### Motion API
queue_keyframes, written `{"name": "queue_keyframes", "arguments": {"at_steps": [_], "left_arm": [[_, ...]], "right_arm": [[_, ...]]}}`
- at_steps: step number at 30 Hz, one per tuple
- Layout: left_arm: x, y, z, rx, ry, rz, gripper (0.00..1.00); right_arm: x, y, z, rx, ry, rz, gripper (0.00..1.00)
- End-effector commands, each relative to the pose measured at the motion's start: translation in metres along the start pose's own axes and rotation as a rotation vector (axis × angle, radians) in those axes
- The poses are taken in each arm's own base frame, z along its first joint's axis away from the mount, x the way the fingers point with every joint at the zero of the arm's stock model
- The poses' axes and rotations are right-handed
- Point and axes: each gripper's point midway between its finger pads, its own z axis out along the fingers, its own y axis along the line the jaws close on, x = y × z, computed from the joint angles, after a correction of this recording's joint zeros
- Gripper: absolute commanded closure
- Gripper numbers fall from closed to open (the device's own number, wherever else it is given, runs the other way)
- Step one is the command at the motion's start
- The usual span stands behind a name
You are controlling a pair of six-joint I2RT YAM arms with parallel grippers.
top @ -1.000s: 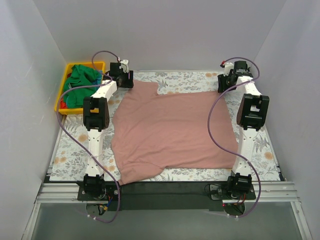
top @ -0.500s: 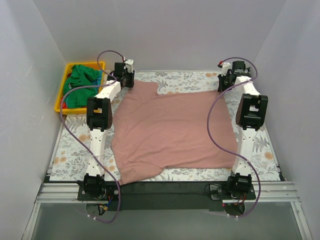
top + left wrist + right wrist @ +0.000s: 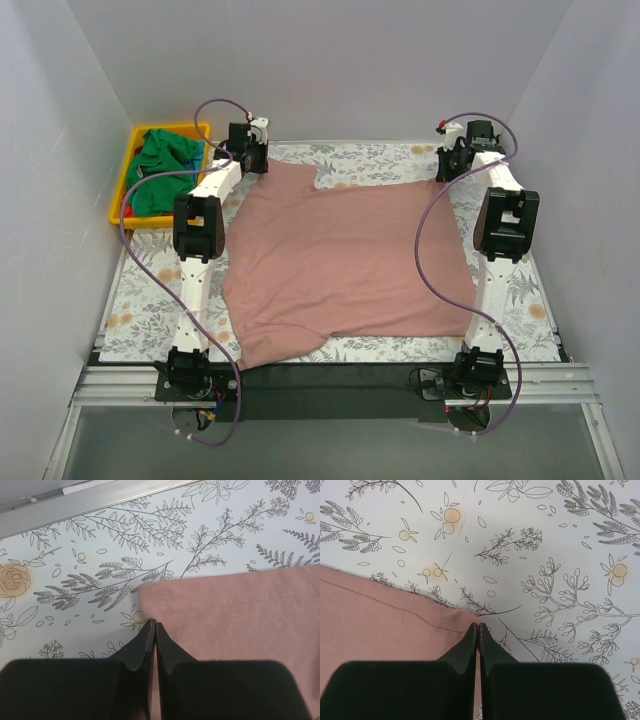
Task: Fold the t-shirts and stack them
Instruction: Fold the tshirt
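Lengthwise, pink t-shirt (image 3: 340, 260) runs left to right.

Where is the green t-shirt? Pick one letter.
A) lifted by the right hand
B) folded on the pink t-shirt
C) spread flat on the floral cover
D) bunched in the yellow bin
D: the green t-shirt lies crumpled inside the yellow bin at the far left, apart from the pink t-shirt spread on the floral cover.
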Motion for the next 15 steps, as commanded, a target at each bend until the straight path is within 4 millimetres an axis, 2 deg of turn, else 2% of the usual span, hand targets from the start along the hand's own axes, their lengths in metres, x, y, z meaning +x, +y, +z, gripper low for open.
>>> {"name": "queue_keyframes", "arguments": {"at_steps": [1,9,15], "left_arm": [[-0.074,-0.005,-0.047,0.01,-0.151,0.032,1.0],[-0.09,-0.005,-0.064,0.007,-0.194,0.043,1.0],[-0.104,-0.014,-0.089,0.043,-0.232,0.058,1.0]], "right_arm": [[-0.043,0.003,-0.037,0.01,-0.098,-0.047,0.99],[-0.057,-0.001,-0.054,0.021,-0.138,-0.05,0.99],[-0.052,0.004,-0.063,0.015,-0.129,-0.063,0.99]]}}
